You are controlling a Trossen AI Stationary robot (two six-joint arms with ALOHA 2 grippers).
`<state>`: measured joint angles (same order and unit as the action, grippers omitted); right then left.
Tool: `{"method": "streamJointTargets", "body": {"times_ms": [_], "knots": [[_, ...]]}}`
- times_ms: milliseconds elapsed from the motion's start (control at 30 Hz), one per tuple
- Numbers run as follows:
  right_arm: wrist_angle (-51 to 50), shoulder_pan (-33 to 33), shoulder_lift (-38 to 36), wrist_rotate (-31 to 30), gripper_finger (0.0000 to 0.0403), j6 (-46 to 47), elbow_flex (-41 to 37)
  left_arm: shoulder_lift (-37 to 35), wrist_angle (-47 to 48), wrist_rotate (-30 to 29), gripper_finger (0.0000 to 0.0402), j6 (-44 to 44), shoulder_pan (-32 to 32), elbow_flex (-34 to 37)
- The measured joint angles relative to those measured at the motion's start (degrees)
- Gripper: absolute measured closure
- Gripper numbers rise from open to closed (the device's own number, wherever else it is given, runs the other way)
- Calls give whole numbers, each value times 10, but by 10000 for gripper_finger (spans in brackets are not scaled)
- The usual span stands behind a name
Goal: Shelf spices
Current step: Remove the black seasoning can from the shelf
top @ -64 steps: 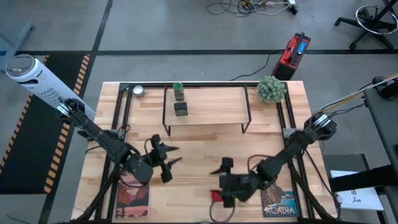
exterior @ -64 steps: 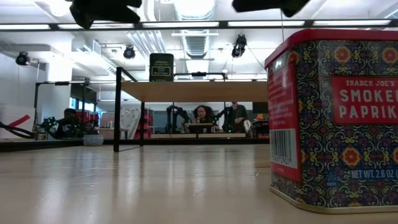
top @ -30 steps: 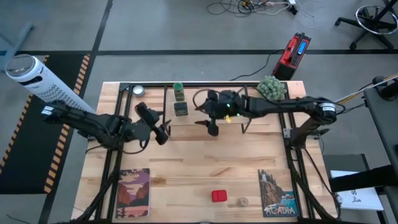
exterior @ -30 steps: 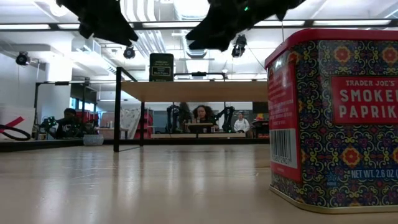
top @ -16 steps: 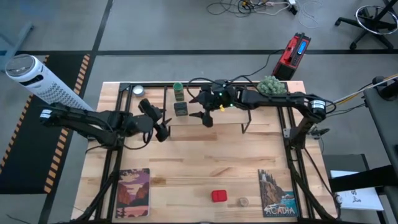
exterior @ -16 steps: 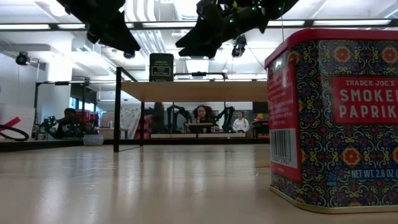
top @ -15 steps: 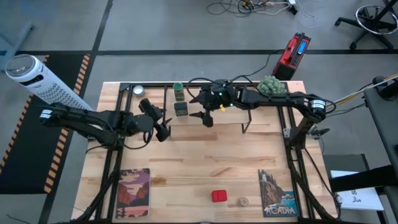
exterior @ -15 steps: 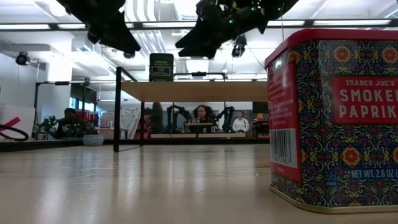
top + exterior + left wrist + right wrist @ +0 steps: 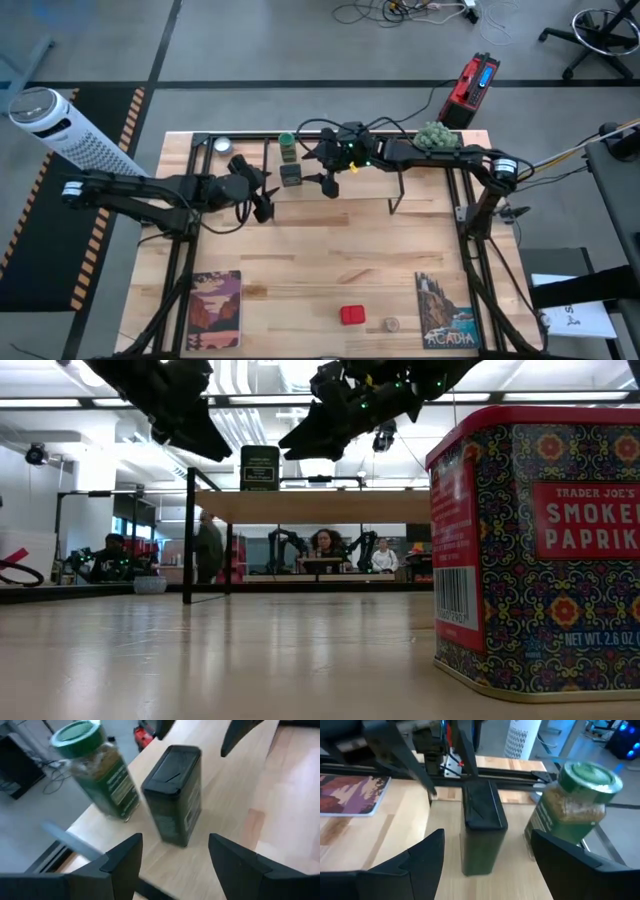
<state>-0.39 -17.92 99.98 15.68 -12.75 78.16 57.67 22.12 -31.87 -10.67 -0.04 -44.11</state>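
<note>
Shelf (image 9: 340,190) stands at upper centre of the high view, its wooden board carried on black rods. On the board's left end: green-capped bottle (image 9: 287,146) behind, dark grey square jar (image 9: 291,175) just in front of it, both upright, close together but not touching. Red square tin (image 9: 351,315) and tiny round beige jar (image 9: 391,325) sit on the table (image 9: 300,270) at lower centre, just beside each other, well apart from the shelf.

Low view: the tin (image 9: 538,555) fills the right side, cut off at the right edge; its label reads "SMOKE… PAPRIK…". The beige jar is not visible there.

Left gripper (image 9: 262,200) lies left of the shelf, arm stretched in from the left edge, nearly flat. Fingers spread, holding nothing; the left wrist view shows the grey jar (image 9: 175,795) framed between the fingertips (image 9: 125,857), not touched.

Right gripper (image 9: 328,172) hangs over the board just right of the grey jar, arm reaching in from the right. Fingers (image 9: 427,855) apart and empty, with the jar (image 9: 480,827) just beyond their tips.

Bystanders in the room beyond are too small to make out.
</note>
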Motion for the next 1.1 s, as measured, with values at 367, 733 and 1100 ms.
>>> {"method": "streamJointTargets", "body": {"times_ms": [367,733,1100], "knots": [[9,-6,5,15,139,3,3,2,-62,1,187,19,9,18],[30,-10,35,38,139,17,3,5,-75,14,171,25,10,19],[51,-9,39,45,136,27,8,41,-102,15,181,31,11,19]]}}
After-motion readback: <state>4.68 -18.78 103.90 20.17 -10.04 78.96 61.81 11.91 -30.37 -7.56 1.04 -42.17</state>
